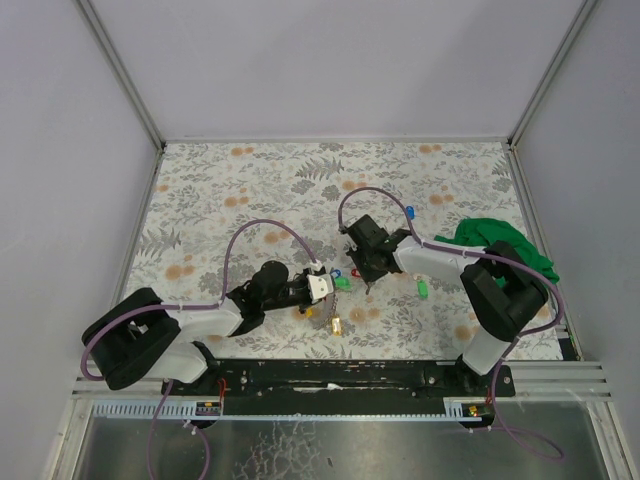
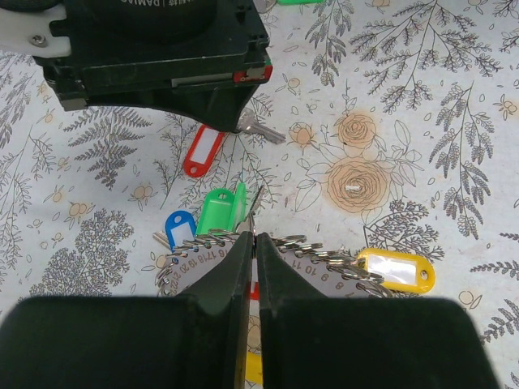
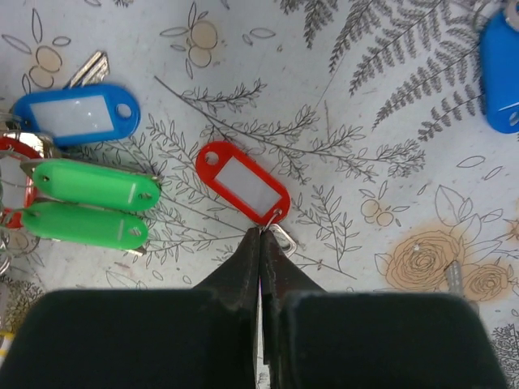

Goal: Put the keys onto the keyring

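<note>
Nearest the bases, grips the keyring point(image 2: 324, 258) in the left gripper point(image 2: 253, 243), jaws pressed together on the silvery coil, with a yellow tag point(image 2: 395, 269) off to one side and green and blue tags point(image 2: 219, 211) fanned out just beyond the tips. Just past that, pinches the red-tagged key point(image 3: 243, 182) with the right gripper point(image 3: 261, 237) — jaws closed to a slit at the tag's small wire loop, seemingly with the key's head between them, though hard to confirm from the wrist view. Puts the key ahead of the left jaws and near, tag flat on the table point(image 1: 250, 190), long axis slanting away from the right fingertips toward the ring's cluster, blade poking out the opposite way. Leaves only a short gap to close, by the look of it, between key loop and ring coil; favours the right arm for the carry and the left for holding steady. Calls for care around the crowded tags beside the ring. Farther out, shows a loose green-tagged key point(image 1: 423, 290) beside the right arm and a blue-tagged key point(image 1: 410, 213) beyond it — both well apart from the ring — plus a green cloth point(image 1: 500, 245) near the right edge. Offers open room toward the table's far side.
</note>
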Available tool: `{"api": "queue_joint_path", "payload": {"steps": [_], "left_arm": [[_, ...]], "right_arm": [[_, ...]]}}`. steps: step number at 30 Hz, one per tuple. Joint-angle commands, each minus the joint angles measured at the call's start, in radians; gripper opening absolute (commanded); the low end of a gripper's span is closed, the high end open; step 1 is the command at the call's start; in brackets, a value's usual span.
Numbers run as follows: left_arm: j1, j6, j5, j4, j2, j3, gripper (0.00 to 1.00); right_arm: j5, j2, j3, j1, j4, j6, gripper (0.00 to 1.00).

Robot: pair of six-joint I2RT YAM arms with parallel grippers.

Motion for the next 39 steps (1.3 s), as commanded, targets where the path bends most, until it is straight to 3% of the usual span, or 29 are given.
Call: {"api": "queue_joint_path", "payload": {"steps": [1, 9, 15, 25, 39], "left_arm": [[-0.007, -0.007, -0.012, 0.082, -0.011, 0.0, 0.0], [-0.007, -0.011, -0.006, 0.082, -0.003, 0.004, 0.0], [-0.007, -0.014, -0.007, 0.085, -0.001, 0.005, 0.0], [-0.007, -0.019, -0.002, 0.083, -0.002, 0.006, 0.0], [-0.007, -0.02, 0.0, 0.083, -0.003, 0.007, 0.0]], "right_arm": [[0.048, 0.004, 0.015, -0.007, 0.048, 0.002, 0.03], [0.09, -0.131, -0.065, -0.004, 0.116, 0.065, 0.28], [0.175, -0.233, -0.174, 0.03, 0.259, 0.094, 0.28], [0.217, -0.228, -0.273, 0.055, 0.422, 0.105, 0.25], [0.22, -0.177, -0.303, 0.064, 0.48, 0.101, 0.19]]}}
